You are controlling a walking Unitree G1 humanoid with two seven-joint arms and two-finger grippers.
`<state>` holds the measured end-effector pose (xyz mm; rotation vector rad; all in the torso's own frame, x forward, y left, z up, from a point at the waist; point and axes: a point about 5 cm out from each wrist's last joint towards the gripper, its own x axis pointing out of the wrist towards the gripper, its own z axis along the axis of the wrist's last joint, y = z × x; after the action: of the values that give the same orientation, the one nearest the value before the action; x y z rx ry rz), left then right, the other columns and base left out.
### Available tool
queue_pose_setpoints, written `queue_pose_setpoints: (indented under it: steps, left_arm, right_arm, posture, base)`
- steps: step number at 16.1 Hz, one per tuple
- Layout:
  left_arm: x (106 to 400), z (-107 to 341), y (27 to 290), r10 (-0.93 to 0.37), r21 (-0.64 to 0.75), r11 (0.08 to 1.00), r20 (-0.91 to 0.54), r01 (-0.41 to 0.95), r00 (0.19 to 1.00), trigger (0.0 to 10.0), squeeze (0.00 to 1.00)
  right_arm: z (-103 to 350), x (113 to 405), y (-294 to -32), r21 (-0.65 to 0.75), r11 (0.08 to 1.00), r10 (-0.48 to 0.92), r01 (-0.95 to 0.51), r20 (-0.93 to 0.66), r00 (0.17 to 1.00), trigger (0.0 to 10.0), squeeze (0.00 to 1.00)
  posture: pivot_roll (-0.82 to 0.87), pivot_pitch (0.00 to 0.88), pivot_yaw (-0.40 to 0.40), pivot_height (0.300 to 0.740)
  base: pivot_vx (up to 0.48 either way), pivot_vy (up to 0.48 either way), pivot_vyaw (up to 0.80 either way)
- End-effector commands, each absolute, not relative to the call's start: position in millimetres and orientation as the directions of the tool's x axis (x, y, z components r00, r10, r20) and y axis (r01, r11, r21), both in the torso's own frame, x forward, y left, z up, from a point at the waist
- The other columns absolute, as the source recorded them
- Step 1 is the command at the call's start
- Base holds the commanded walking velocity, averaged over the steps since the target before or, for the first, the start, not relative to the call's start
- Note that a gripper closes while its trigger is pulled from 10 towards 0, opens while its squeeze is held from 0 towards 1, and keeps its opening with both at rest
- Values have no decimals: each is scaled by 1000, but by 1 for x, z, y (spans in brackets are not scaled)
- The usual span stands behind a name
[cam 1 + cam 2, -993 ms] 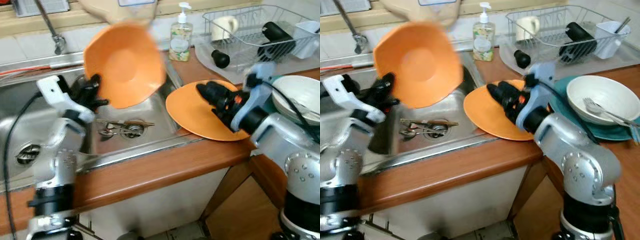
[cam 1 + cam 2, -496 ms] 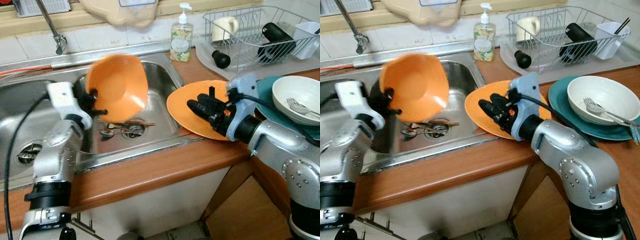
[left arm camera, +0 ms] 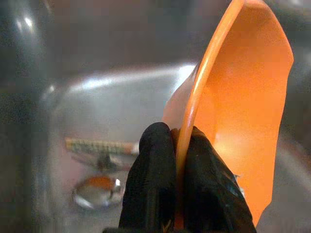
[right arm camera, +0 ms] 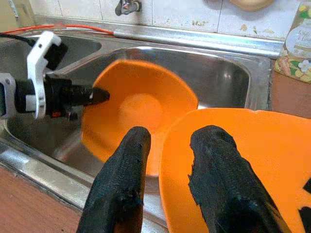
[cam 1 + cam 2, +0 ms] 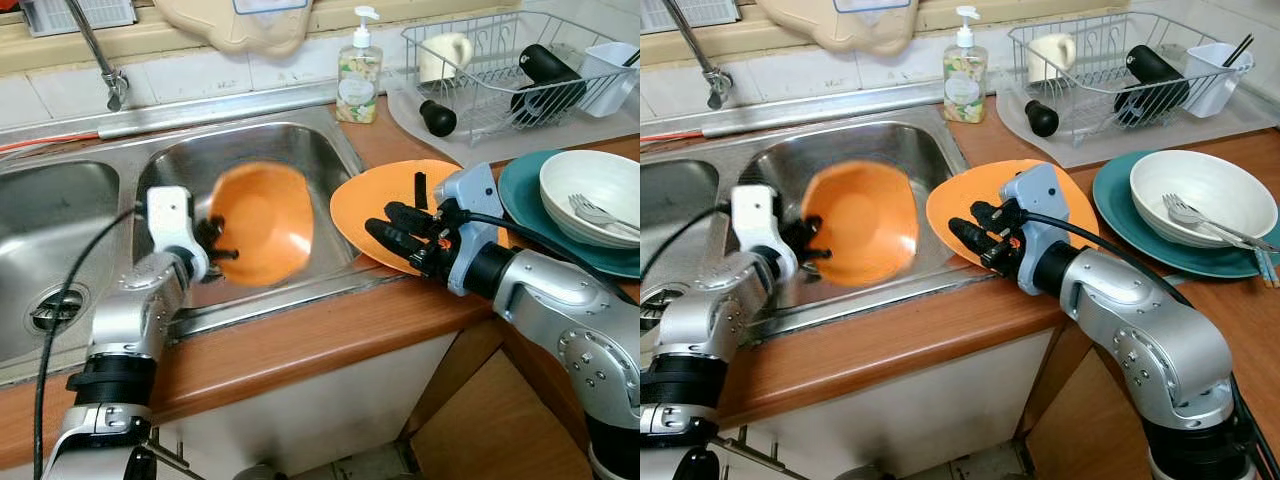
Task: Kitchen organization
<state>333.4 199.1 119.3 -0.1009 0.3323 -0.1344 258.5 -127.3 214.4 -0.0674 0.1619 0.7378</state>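
- Wooden desk (image 5: 300,345) with a double steel sink (image 5: 255,150) set into it; behind stand a soap bottle (image 5: 358,68) and a wire dish rack (image 5: 510,65), and to the right a white bowl (image 5: 590,195) holding a fork sits on a teal plate (image 5: 520,190).
- Left tool (image 5: 218,243) is clenched on the rim of the orange bowl (image 5: 265,222); the left wrist view shows its two black fingers (image 3: 150,184) pinching the rim edge between them.
- Compared with a second ago, the bowl has come down: it was held high in front of the tap, and now it hangs low inside the right sink basin, tilted on its side with its hollow facing the camera.
- Cutlery (image 3: 99,153) lies at the drain beneath the bowl; whether the bowl already touches the basin floor cannot be told.
- Right tool (image 5: 400,232) hovers over the orange plate (image 5: 370,205), which lies on the desk at the sink's edge, its rim overhanging the basin; the fingers stand apart, grasping nothing.
- My reading: the bowl is about to be set down in the sink, so that placing step is nearly done, and the plate looks like the next item.
- Risk: letting go while the bowl is tilted may make it rock onto the cutlery.
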Motion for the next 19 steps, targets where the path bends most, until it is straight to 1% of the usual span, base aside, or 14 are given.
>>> queue_pose_setpoints:
  steps: [1, 4, 5, 6, 12, 13, 14, 15, 16, 17, 19]
  left_arm:
    - [339, 128, 200, -147, -83, 988, -321, 127, 936, 10000, 0]
    - [340, 126, 201, -135, -64, 991, -338, 120, 931, 10000, 0]
    - [340, 126, 201, -139, -59, 990, -342, 126, 929, 10000, 933]
    - [340, 126, 201, -141, -58, 990, -345, 129, 928, 10000, 1000]
    - [338, 125, 207, -116, -25, 993, -337, 115, 934, 10000, 1000]
    - [339, 128, 208, -111, -11, 993, -311, 113, 944, 10000, 1000]
    - [341, 134, 207, -116, 0, 993, -265, 120, 957, 10000, 1000]
    - [342, 139, 206, -131, 3, 991, -227, 135, 965, 10000, 1000]
    - [343, 147, 202, -151, 7, 988, -170, 155, 974, 10000, 1000]
    - [343, 157, 193, -225, -5, 974, -98, 226, 969, 10000, 1000]
    - [340, 163, 181, -325, -57, 945, -66, 322, 943, 10000, 1000]
  right_arm:
    - [215, 257, -125, -29, 727, 674, -686, -166, 720, 10000, 0]
    - [213, 258, -126, -38, 729, 669, -683, -169, 724, 10000, 0]
    - [213, 258, -126, -39, 730, 668, -682, -169, 725, 10000, 0]
    - [212, 259, -126, -40, 731, 667, -681, -170, 726, 10000, 0]
    - [210, 260, -128, -33, 746, 650, -665, -183, 738, 10000, 0]
    - [208, 260, -129, -11, 751, 646, -660, -190, 739, 10000, 122]
    - [207, 261, -132, 39, 770, 632, -637, -192, 751, 10000, 1000]
    - [207, 263, -134, 67, 782, 620, -620, -187, 762, 10000, 1000]
    - [208, 264, -138, 68, 800, 598, -597, -190, 779, 10000, 1000]
    - [207, 267, -145, 40, 837, 542, -546, -197, 817, 10000, 1000]
    - [208, 268, -149, 32, 856, 512, -515, -178, 840, 10000, 1000]
  posture:
    - [-172, 0, 93, 740]
    - [-172, 0, 92, 740]
    - [-171, 0, 91, 740]
    - [-170, 0, 89, 740]
    - [-172, 0, 89, 740]
    - [-172, 0, 89, 740]
    - [-172, 0, 89, 740]
    - [-170, 0, 89, 740]
    - [-170, 0, 89, 740]
    - [-170, 0, 89, 740]
    - [-166, 0, 87, 740]
  base:
    - [0, 0, 0]
    - [0, 0, 0]
    - [0, 0, 0]
    - [0, 0, 0]
    - [0, 0, 0]
    - [0, 0, 0]
    - [0, 0, 0]
    - [0, 0, 0]
    - [0, 0, 0]
    - [0, 0, 0]
    - [0, 0, 0]
